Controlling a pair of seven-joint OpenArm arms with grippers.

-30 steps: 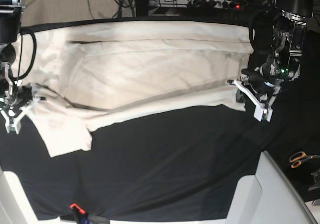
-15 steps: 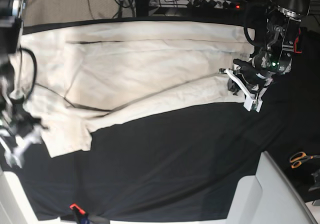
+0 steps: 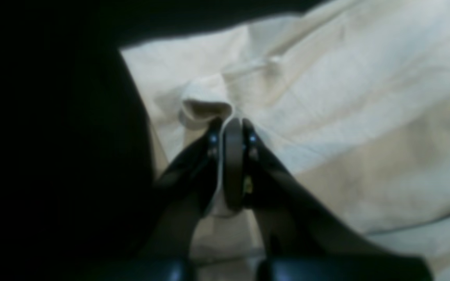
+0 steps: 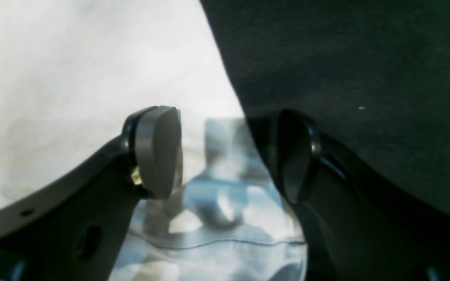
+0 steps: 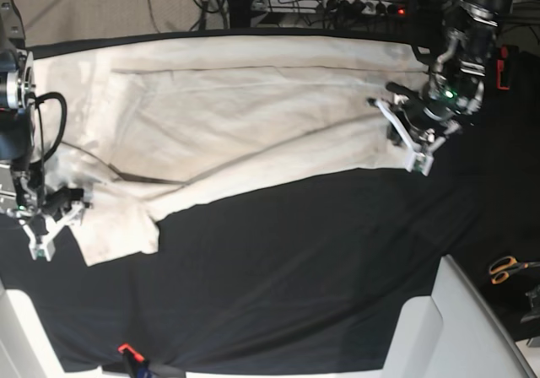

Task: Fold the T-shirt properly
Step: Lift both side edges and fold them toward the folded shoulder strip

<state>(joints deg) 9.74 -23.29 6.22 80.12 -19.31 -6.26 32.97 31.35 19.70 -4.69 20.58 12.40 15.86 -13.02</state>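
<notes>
Broadly, the cream T-shirt (image 5: 245, 116) lies spread and creased along the desk's (image 5: 278, 285) far edge, one sleeve trailing toward the near side. At its hem end the left gripper (image 5: 403, 135) pinches a fabric fold with closed jaws. Opposite, the right gripper (image 5: 52, 218) hovers low beside the sleeve, jaws parted, holding nothing.

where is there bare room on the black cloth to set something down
The widest bare patch is the black cloth table cover in front of the cream cotton T-shirt, between its front edge and the grey corner panel. The back strip is crowded: shirt and both grippers.
</notes>
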